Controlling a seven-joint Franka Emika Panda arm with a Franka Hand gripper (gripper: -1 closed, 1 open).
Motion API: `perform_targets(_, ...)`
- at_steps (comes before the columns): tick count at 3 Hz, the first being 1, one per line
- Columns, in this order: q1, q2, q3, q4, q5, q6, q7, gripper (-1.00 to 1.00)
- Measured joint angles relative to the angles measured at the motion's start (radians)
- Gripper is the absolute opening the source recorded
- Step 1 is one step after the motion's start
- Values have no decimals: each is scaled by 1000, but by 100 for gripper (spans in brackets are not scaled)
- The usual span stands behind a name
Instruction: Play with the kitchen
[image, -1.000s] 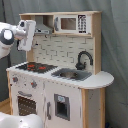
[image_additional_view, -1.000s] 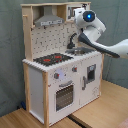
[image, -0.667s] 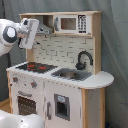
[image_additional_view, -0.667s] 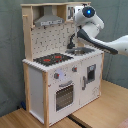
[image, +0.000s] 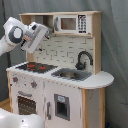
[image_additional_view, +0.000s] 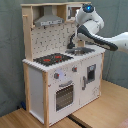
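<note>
Upright, kitchen (image: 60, 75) white and pale wood, red-ringed hob (image_additional_view: 54, 58), black faucet (image: 84, 59); end effector (image: 46, 31) state unclear

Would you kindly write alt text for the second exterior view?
A white robot arm reaches from the second exterior view's right over the sink side of a white and pale-wood toy kitchen, which has a red-ringed hob, grey hood and oven door.

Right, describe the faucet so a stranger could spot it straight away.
Start at the toy kitchen, white with pale wood trim. On its countertop, find the sink, beside the hob with red rings. The faucet rises at the sink's back edge: a black curved arch against the pale tiled wall, the only dark hooked shape there.
</note>
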Motion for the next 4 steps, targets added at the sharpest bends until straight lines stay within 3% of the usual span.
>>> perform_targets(2,-11,11,16,-94,177,-63,3,100)
perform_targets(3,-12,59,15,-187,197,-66,3,100)
perform_targets(4,-11,105,13,-259,212,-118,4,100)
